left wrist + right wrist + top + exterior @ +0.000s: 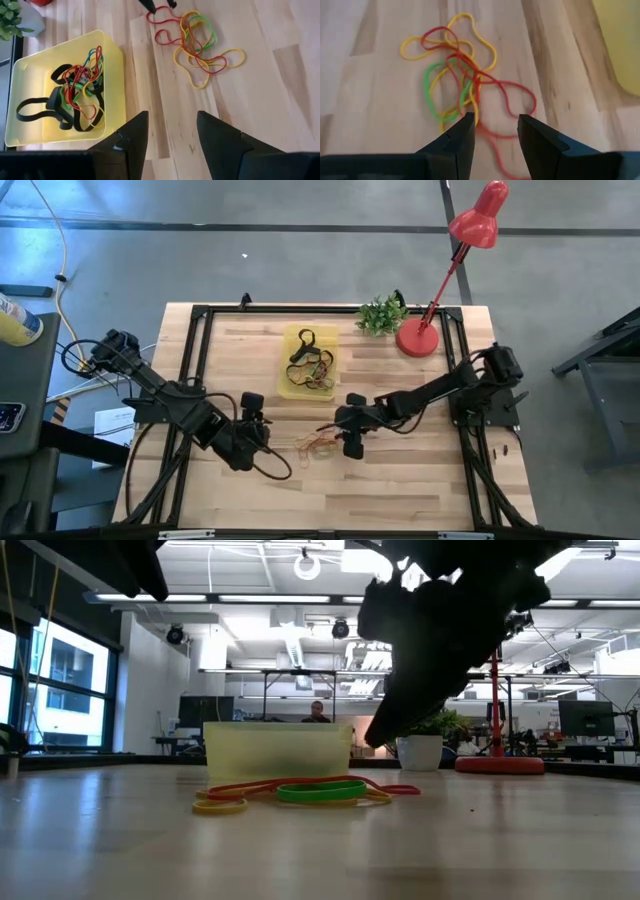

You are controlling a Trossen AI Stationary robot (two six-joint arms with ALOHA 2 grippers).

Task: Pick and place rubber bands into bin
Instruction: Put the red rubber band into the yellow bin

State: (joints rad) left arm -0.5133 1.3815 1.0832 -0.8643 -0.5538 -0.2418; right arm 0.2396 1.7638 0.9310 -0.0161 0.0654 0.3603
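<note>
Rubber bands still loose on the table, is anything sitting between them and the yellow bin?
Nothing visible. The loose rubber bands lie on bare wood beside the bin, with only open tabletop between them. The right gripper is open over a red band at the pile's edge.

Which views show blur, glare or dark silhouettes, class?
Low view: the right arm is a dark silhouette against bright ceiling lights, and the near tabletop is soft. Right wrist view: the red band nearest the right gripper blurs. High view: even light, with the bin and lamp crisp.
</note>
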